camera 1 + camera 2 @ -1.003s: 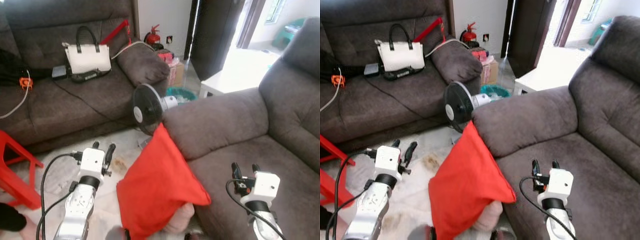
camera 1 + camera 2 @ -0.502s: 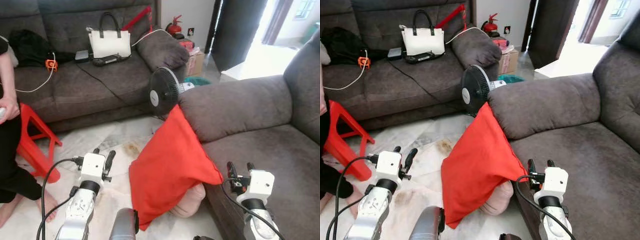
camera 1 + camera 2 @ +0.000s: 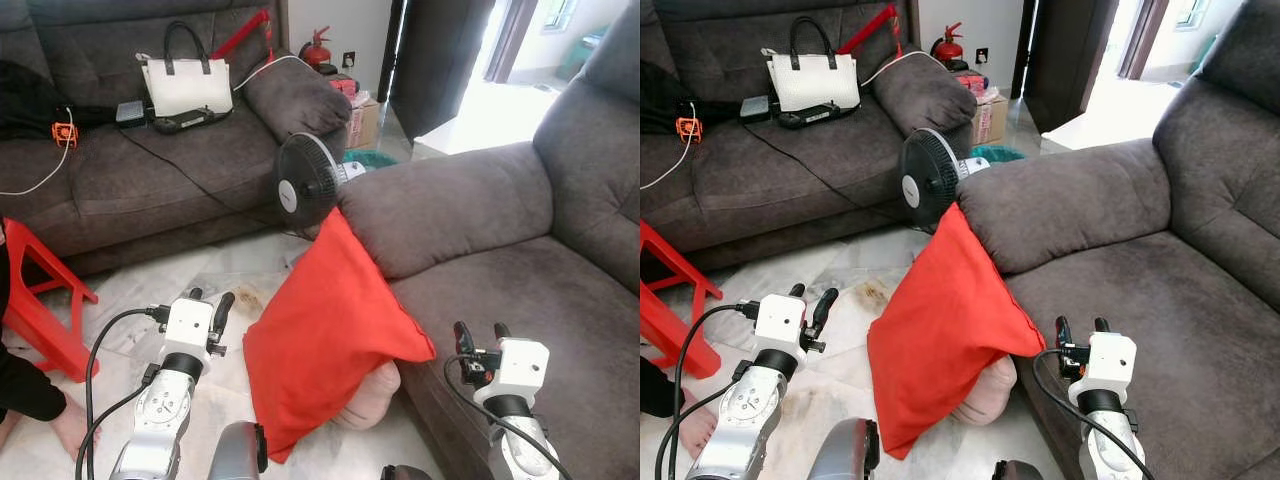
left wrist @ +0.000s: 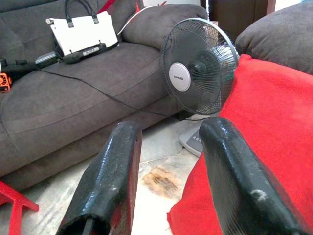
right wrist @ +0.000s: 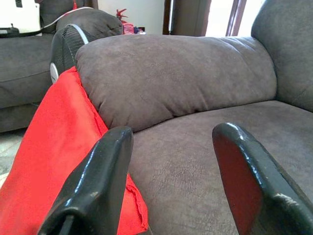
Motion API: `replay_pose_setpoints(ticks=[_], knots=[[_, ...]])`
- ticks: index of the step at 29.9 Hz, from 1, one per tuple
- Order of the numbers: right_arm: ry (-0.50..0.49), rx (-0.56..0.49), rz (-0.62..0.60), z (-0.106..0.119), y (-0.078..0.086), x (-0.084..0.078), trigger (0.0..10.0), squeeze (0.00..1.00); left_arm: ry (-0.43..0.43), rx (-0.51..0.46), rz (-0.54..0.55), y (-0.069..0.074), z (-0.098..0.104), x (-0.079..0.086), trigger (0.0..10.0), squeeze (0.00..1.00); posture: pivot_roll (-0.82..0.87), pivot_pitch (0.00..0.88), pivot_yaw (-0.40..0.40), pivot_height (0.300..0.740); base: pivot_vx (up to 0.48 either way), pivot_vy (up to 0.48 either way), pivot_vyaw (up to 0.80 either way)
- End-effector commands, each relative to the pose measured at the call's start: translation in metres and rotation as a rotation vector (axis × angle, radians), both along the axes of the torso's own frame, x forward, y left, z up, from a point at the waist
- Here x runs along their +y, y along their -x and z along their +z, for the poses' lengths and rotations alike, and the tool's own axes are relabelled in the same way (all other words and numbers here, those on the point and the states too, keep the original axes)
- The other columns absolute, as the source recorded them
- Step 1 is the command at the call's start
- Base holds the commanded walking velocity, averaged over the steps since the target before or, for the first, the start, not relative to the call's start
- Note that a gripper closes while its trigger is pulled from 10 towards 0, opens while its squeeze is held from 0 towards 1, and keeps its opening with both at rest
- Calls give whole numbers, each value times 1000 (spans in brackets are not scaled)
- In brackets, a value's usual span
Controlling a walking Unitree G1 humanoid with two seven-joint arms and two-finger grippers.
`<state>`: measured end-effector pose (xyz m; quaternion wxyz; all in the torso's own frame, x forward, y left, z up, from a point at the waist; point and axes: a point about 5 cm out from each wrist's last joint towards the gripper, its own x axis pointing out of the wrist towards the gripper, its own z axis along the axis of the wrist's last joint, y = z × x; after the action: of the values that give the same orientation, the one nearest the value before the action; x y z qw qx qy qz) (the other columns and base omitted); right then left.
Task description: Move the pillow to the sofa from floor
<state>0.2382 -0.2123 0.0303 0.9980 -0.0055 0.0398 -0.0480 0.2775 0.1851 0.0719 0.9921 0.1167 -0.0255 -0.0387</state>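
- Far left of the frame, a person's foot (image 3: 68, 425) rests on the floor beside a red stool (image 3: 40, 305); I judge that a step or swing that way risks a bump.
- Lower left, the left gripper (image 3: 207, 309) hovers over the floor with its fingers spread and nothing between them. Its trailing black cable (image 3: 92, 365) could snag if the arm reaches wide.
- Centre, the red pillow (image 3: 325, 345) stands on the floor, tipped against the front of the grey sofa (image 3: 500, 260) under its armrest, with a pinkish cushion (image 3: 368, 398) tucked beneath it. A one-sided pinch of the soft fabric may slip, or drag that cushion along.
- Just above the pillow's top corner, near upper centre, stands a black fan (image 3: 305, 185) — a careless lift could knock it over.
- Lower right, the right gripper (image 3: 478, 336) is likewise open and empty, over the sofa seat edge — it could catch on the upholstery.
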Motion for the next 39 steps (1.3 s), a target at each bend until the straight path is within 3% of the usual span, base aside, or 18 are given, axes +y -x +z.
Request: replay_pose_setpoints(ticks=[1, 9, 39], knots=[[4, 9, 10, 0, -2, 0, 10000, 0, -2, -8, -6, -2, 3, -1, 10000, 0, 54, 0, -31, 597, 0, 0, 0], [15, 11, 25, 0, -3, 2, 10000, 0, -3, -5, -6, -2, 2, -1, 10000, 0, 55, 0, -32, 552, 0, 0, 0], [43, 8, 44, 1, -3, 4, 10000, 0, -11, 1, -21, -5, 2, -3, 10000, 0, 54, 0, -28, 552, 0, 0, 0]])
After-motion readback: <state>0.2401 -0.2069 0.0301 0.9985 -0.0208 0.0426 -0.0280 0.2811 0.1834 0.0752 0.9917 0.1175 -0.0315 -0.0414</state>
